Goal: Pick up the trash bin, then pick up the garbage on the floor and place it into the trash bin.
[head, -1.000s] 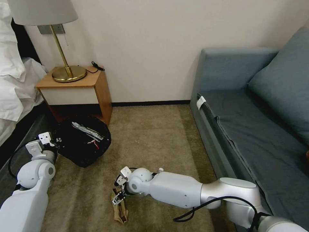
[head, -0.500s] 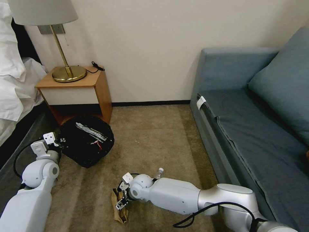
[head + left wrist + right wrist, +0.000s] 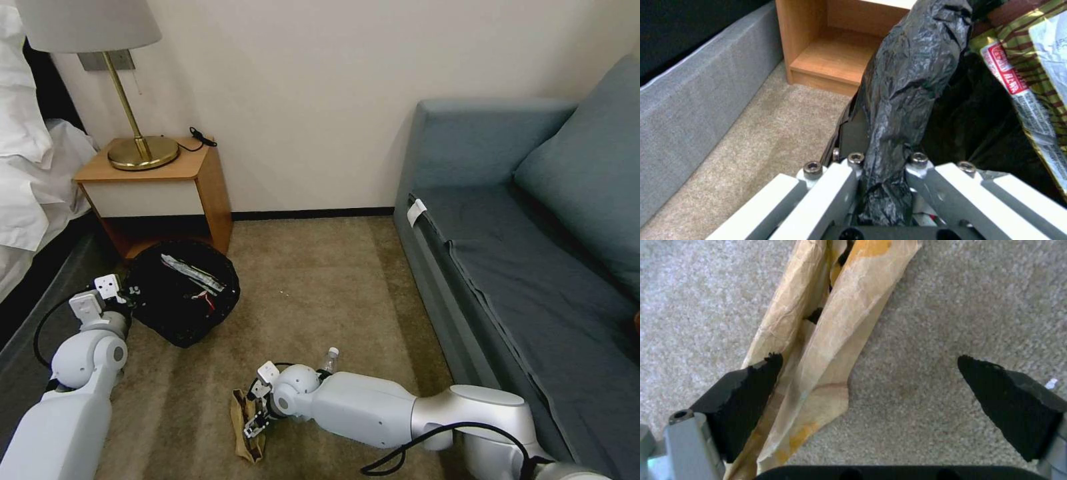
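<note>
Head view: left end effector (image 3: pixel 127 293) low at left, at the rim of the trash bin (image 3: pixel 183 293), which is held up off the carpet (image 3: pixel 320 280) just in front of the nightstand (image 3: pixel 157 183). Black bag liner covers the bin; a wrapper (image 3: pixel 190 272) lies inside. Right end effector (image 3: pixel 257 417) down at the carpet, on top of the tan paper bag (image 3: pixel 245 437). Small clear bottle (image 3: pixel 327 360) stands just behind the right arm, touching or nearly so, can't tell. Lamp (image 3: pixel 137 150) on the nightstand, bed (image 3: pixel 30 167) at left, blue sofa (image 3: pixel 533 233) at right.

Left wrist view: left end effector (image 3: pixel 882 186) fingers (image 3: pixel 835 190) closed together, clamped on a bunched fold of the black bag (image 3: pixel 907 83) at the bin rim. Red-and-white snack wrapper (image 3: pixel 1018 90) and a brown-gold striped wrapper (image 3: pixel 1036 40) inside the bin, beside the fold. Nightstand's lower shelf (image 3: pixel 840 53) behind, carpet (image 3: pixel 769 133) below.

Right wrist view: right end effector (image 3: pixel 871 380) fingers spread apart, black pads (image 3: pixel 746 396) wide. One pad touches the edge of the paper bag (image 3: pixel 835 326), the other is over bare carpet (image 3: pixel 973 300), well clear of the bag. Bag lies flat and creased on the carpet, not gripped.
</note>
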Controlling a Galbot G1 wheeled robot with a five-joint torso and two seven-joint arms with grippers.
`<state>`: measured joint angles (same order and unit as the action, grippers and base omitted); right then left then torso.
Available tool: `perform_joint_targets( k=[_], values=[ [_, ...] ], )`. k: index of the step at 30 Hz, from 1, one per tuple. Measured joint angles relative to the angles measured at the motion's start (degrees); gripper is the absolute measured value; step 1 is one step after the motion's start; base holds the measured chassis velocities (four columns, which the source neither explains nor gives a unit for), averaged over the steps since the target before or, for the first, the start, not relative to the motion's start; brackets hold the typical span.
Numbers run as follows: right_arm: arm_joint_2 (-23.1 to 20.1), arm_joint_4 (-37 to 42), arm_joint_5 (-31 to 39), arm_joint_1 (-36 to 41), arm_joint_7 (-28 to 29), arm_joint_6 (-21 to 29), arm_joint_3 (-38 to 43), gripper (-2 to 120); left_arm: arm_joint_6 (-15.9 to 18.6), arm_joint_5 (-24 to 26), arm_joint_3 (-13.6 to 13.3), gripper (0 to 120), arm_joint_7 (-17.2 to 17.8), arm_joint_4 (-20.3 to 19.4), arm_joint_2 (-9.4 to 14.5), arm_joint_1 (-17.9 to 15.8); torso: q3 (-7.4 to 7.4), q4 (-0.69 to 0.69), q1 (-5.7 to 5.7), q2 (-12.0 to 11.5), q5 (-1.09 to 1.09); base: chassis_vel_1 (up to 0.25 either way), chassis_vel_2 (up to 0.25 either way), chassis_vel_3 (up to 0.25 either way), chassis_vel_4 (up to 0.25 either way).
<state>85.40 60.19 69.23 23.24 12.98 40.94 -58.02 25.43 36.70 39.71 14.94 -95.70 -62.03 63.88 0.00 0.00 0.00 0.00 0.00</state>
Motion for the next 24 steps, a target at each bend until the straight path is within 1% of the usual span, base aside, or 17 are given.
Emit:
perform_joint_targets(
  k=[2,3,5,7,8,10,11,12,14,15,16,17,18,20,21,24],
  values=[
    [0.0,0.0,0.0,0.1,-0.2,0.0,0.0,100,0.0,0.0,-0.1,2,0.0,0.0,0.0,0.0,0.0,0.0,0.0,0.0,0.0,0.0,0.0,0.0,0.0],
    [0.0,-0.1,-0.1,0.1,-0.4,0.0,0.1,97,0.0,0.0,-0.1,2,-0.1,0.0,0.0,-0.1,0.0,0.0,0.0,0.0,0.0,0.0,0.0,0.0,0.0],
    [0.0,-0.1,-0.2,0.1,-0.6,0.0,0.1,95,0.0,0.0,-0.1,2,-0.1,0.1,0.0,-0.1,0.0,0.0,0.0,0.0,0.0,0.0,0.0,0.0,0.0],
    [0.0,-0.2,-0.6,0.1,-1.1,0.0,0.2,83,-0.1,-0.1,-0.2,2,-0.1,0.1,-0.1,-0.2,0.0,0.0,0.0,0.0,0.0,0.0,0.0,0.0,0.0],
    [0.0,-0.2,-0.6,0.1,-1.1,0.0,0.2,83,-0.1,-0.1,-0.2,2,-0.1,0.1,-0.1,-0.2,0.0,0.0,0.0,0.0,0.0,0.0,0.0,0.0,0.0],
    [-0.1,-0.2,-0.9,0.2,-1.7,-0.1,0.2,71,-0.1,-0.2,-0.3,2,-0.1,0.3,-0.1,-0.3,0.0,0.0,0.0,0.0,0.0,0.0,0.0,0.0,0.0],
    [-0.1,-0.2,-0.9,0.2,-1.7,-0.1,0.2,71,-0.1,-0.2,-0.3,2,-0.1,0.3,-0.1,-0.3,0.0,0.0,0.0,0.0,0.0,0.0,0.0,0.0,0.0],
    [-0.1,-0.2,-1.0,0.3,-1.8,-0.1,0.2,67,-0.1,-0.2,-0.3,2,-0.1,0.3,-0.2,-0.3,0.0,0.0,0.0,0.0,0.0,0.0,0.0,0.0,0.0],
    [-0.1,-0.2,-1.0,0.3,-1.8,-0.1,0.2,65,-0.1,-0.2,-0.3,2,-0.1,0.3,-0.2,-0.3,0.0,0.0,0.0,0.0,0.0,0.0,0.0,0.0,0.0],
    [0.0,-0.2,-1.1,0.3,-1.9,-0.1,0.2,60,-0.1,-0.3,-0.4,2,-0.1,0.4,-0.2,-0.3,0.0,0.0,0.0,0.0,0.0,0.0,0.0,0.0,0.0],
    [0.0,-0.2,-1.1,0.3,-1.9,-0.1,0.2,60,-0.1,-0.3,-0.4,2,-0.1,0.4,-0.2,-0.3,0.0,0.0,0.0,0.0,0.0,0.0,0.0,0.0,0.0],
    [0.0,-0.2,-1.2,0.4,-1.9,-0.1,0.3,51,-0.2,-0.3,-0.4,2,-0.1,0.4,-0.2,-0.4,0.0,0.0,0.0,0.0,0.0,0.0,0.0,0.0,0.0],
    [0.0,-0.2,-1.2,0.4,-2.0,-0.1,0.3,47,-0.2,-0.3,-0.5,2,-0.1,0.5,-0.2,-0.4,0.0,0.0,0.0,0.0,0.0,0.0,0.0,0.0,0.0],
    [0.0,-0.2,-1.2,0.4,-2.0,-0.2,0.3,45,-0.2,-0.3,-0.5,2,-0.1,0.5,-0.2,-0.4,0.0,0.0,0.0,0.0,0.0,0.0,0.0,0.0,0.0],
    [0.0,-0.2,-1.2,0.4,-2.0,-0.2,0.3,33,-0.2,-0.3,-0.5,2,-0.1,0.5,-0.2,-0.4,0.0,0.0,0.0,0.0,0.0,0.0,0.0,0.0,0.0],
    [0.0,-0.2,-1.2,0.4,-2.0,-0.2,0.3,30,-0.2,-0.3,-0.5,2,-0.1,0.5,-0.2,-0.4,0.0,0.0,0.0,0.0,0.0,0.0,0.0,0.0,0.0]
  ],
)
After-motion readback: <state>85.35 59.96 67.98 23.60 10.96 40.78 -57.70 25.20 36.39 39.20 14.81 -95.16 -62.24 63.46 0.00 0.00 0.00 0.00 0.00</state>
